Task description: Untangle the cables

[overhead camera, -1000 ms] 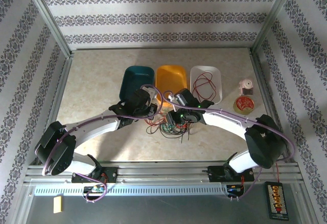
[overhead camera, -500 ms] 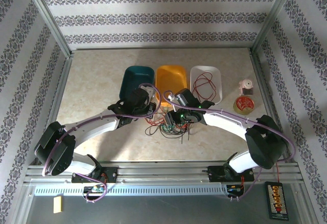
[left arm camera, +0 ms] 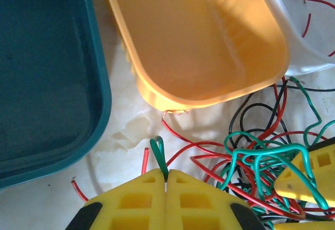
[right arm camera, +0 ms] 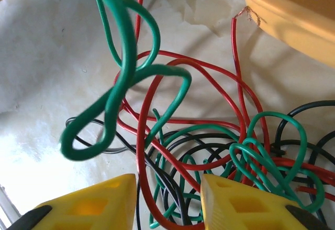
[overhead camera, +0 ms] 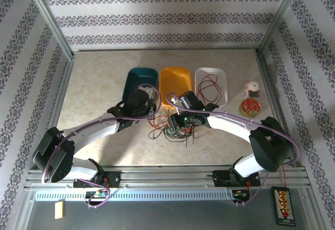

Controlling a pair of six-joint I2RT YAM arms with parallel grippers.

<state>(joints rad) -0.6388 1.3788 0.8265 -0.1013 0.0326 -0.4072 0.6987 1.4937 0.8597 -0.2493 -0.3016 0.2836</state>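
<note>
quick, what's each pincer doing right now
left pincer: closed, pinching a green cable.
right pincer: open, gripping nothing, over the cable tangle.

The top camera looks down from above and behind the arms, far enough back to take in the whole table [overhead camera: 94,83]. Each wrist camera sits close over the surface. One looks forward past the left gripper [left arm camera: 166,175], the other past the right gripper [right arm camera: 168,178]. All three views share the cables [overhead camera: 175,130] and the orange tray [overhead camera: 175,80] beside them.
</note>
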